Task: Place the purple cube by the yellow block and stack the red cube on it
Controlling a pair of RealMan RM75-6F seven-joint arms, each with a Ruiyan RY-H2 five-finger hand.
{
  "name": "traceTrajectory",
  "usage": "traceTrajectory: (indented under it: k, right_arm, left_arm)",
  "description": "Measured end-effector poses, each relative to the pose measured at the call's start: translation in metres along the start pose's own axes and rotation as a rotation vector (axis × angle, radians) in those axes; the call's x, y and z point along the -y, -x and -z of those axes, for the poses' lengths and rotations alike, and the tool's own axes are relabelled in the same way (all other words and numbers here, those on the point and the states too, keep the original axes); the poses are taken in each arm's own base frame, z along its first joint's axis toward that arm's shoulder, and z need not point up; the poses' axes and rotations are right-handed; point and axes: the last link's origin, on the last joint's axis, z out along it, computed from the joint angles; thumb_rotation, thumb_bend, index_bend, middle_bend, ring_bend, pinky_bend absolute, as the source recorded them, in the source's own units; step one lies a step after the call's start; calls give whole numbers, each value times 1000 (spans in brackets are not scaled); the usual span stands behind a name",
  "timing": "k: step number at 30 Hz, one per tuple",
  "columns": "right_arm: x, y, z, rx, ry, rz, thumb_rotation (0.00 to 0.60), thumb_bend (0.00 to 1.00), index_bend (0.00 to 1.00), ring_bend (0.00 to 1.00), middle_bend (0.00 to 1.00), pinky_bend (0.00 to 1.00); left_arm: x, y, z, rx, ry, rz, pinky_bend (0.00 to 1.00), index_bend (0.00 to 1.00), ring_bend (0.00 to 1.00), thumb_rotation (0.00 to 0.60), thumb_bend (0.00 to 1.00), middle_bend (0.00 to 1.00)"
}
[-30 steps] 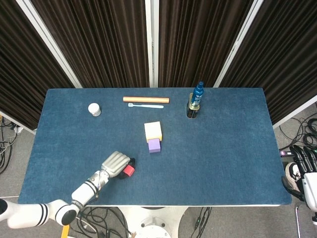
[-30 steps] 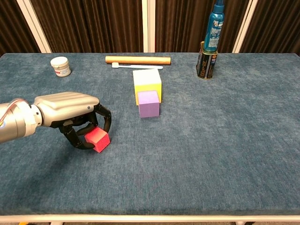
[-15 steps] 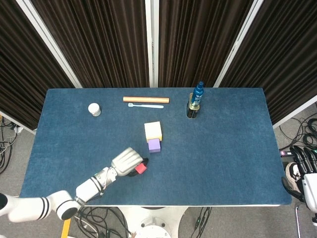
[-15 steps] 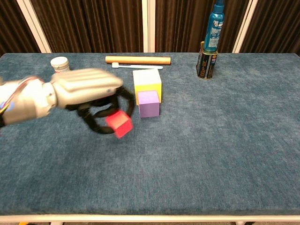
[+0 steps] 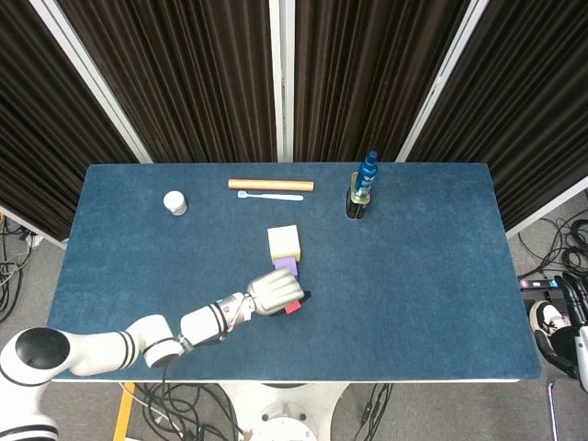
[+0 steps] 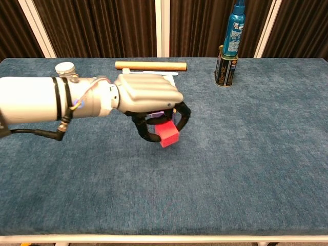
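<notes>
My left hand point(image 5: 274, 292) point(image 6: 148, 96) holds the red cube point(image 5: 292, 308) point(image 6: 167, 133) in its curled fingers, lifted above the table. It hovers just in front of the purple cube point(image 5: 286, 265), which lies against the near side of the yellow block point(image 5: 284, 242). In the chest view the hand hides nearly all of both blocks; only a sliver of the purple cube point(image 6: 158, 113) shows under the palm. My right hand is at the right edge of the head view.
A wooden rod point(image 5: 271, 185) point(image 6: 150, 65) and a toothbrush point(image 5: 270, 196) lie at the back. A white jar point(image 5: 175, 202) point(image 6: 65, 68) stands back left. A blue bottle point(image 5: 367, 172) point(image 6: 237, 28) stands in a tin point(image 6: 224, 71) at the back right.
My left hand has carried the red cube up and to the right, from the near-left of the table to just in front of the purple cube.
</notes>
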Motion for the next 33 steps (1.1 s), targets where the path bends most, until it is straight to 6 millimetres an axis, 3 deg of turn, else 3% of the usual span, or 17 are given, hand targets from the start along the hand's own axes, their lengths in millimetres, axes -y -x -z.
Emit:
traceTrajectory:
  k: [17, 33]
  right_arm:
    - [-1, -2, 4, -11, 11, 3, 600, 240, 0, 0, 69, 64]
    - [-3, -4, 7, -15, 21, 6, 600, 239, 0, 0, 73, 64]
  left_arm:
    - [13, -5, -27, 41, -53, -45, 961, 475, 947, 600, 365, 913]
    - [13, 2, -31, 70, -62, -85, 961, 462, 946, 600, 363, 911]
